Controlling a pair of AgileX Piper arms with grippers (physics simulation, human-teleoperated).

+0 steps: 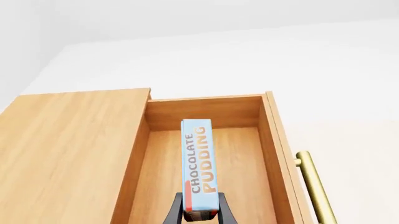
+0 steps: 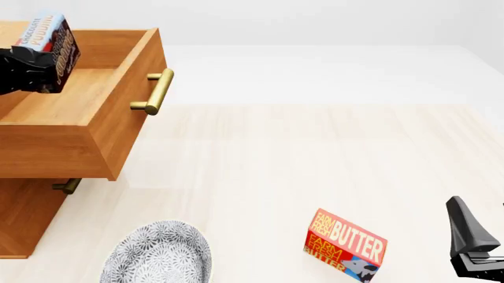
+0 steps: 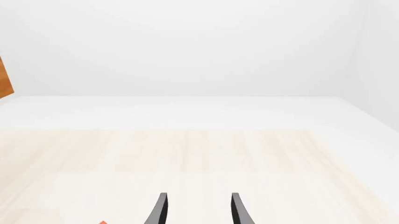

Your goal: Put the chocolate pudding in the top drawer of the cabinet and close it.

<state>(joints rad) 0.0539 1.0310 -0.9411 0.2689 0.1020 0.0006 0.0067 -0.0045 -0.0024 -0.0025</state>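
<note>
Left gripper (image 1: 201,215) clamped on chocolate pudding (image 1: 199,163) above open top drawer (image 1: 206,172); release and closing remain; right gripper (image 3: 196,207) apart, idle

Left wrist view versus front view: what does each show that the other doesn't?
Only the left wrist view looks straight down into the top drawer, showing its bare wooden floor under the chocolate pudding. Only the front view shows the butter box, the patterned plate, the lower drawer's handle and the right gripper. Both show the left gripper holding the pudding over the open drawer, and its brass handle.
</note>
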